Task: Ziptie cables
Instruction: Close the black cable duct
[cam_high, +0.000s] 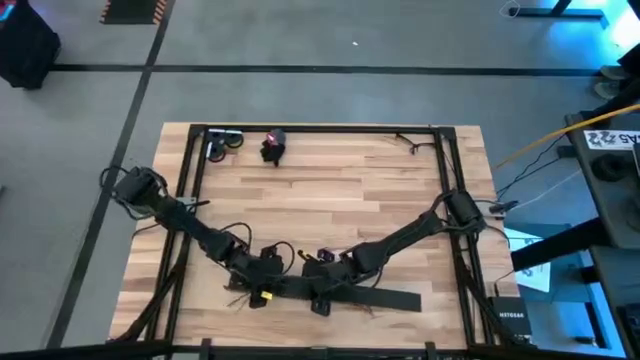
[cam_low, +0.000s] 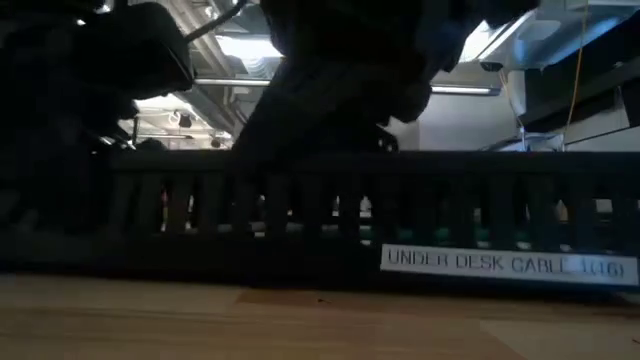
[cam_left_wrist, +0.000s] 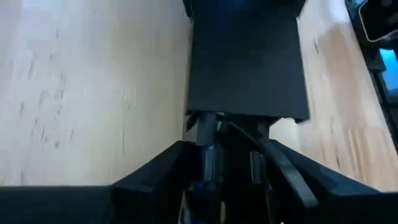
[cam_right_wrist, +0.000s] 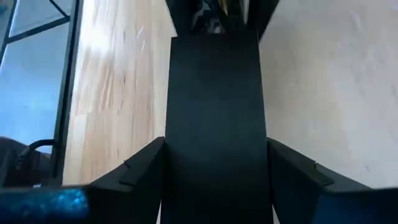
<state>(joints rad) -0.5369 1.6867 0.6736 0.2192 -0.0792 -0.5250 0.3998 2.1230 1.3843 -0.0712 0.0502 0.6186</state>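
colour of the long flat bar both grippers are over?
Black. The bar shows best in the right wrist view, running out between that arm's fingers over the light wood table.

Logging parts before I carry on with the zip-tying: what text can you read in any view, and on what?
"UNDER DESK CABLE" then blurred characters: white label on the long black bar, low view.
"NETGEAR", barely legible: dark box past the table's right edge, high view.
White sign, far right: unreadable.

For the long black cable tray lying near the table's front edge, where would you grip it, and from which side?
Judging by its pose, grip the black cable tray across its narrow width, from above. It lies flat and long, and in the right wrist view it fits between that arm's fingers. Its free right end looks least crowded.
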